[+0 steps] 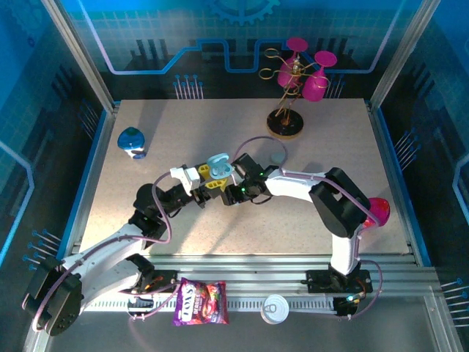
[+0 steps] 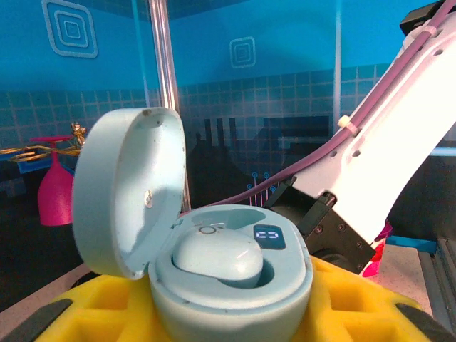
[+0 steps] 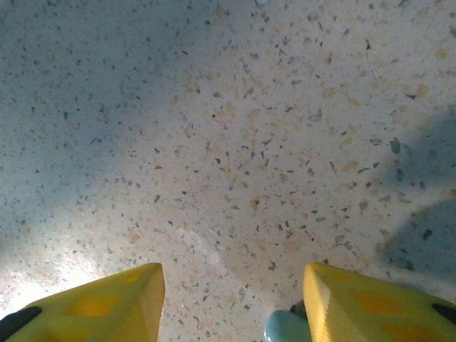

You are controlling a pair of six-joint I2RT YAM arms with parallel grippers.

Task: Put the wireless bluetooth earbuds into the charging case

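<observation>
The left gripper (image 2: 231, 324) was clamped on the pale-blue case (image 2: 235, 288), its lid (image 2: 121, 192) swung open, and one earbud (image 2: 217, 258) of the same colour sat in a well inside, so that one looked done. The right gripper (image 3: 231, 306), just beside the case, had its fingers apart over the table (image 3: 228, 142) and gripped nothing I could make out, though a small bluish rounded thing by one finger was too cut off to name. The second well was hidden, so I judged another earbud and shutting the lid might remain.
</observation>
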